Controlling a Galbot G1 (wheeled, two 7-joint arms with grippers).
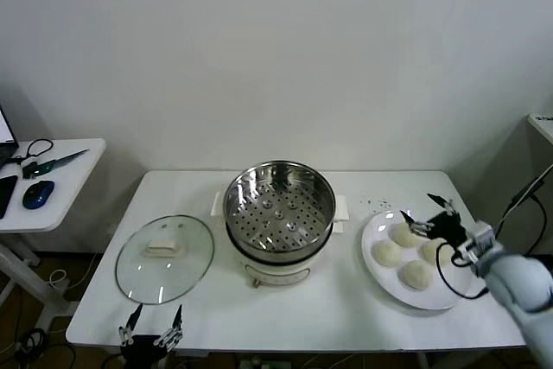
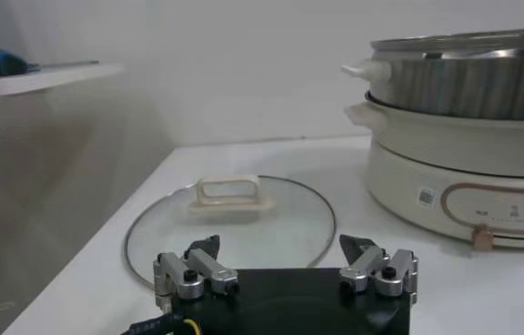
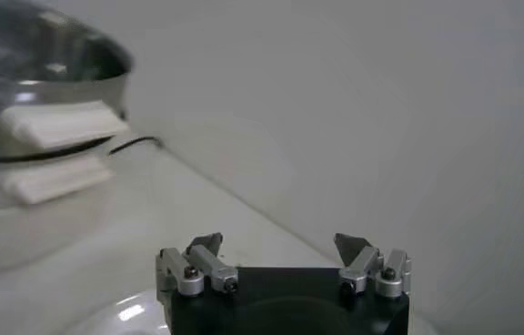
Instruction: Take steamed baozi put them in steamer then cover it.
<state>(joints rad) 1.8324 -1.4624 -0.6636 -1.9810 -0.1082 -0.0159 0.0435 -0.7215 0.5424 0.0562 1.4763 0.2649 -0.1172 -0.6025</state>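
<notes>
Right gripper (image 1: 429,211) hovers over the far part of the white plate (image 1: 380,272), on the right side of the steamer, jaws spread wide, nothing between them. Four steamed baozi (image 1: 388,253) sit on that plate, all right of the steamer (image 1: 279,205), none inside it; the gripper is above the back pair, contact with them not clear. Steamer stands mid-table (image 1: 346,317), uncovered, perforated tray bare; in the right wrist view only its rim and white side handle (image 3: 62,125) show. Cover (image 1: 165,257) lies flat on the table left of the steamer, just beside its base, white handle up. Left gripper (image 1: 153,326) parked at the table's near edge, in front of the cover and left of the steamer, jaws wide too, empty. Left wrist view: cover (image 2: 230,228) just beyond the left fingertips (image 2: 209,247), apart from them.
</notes>
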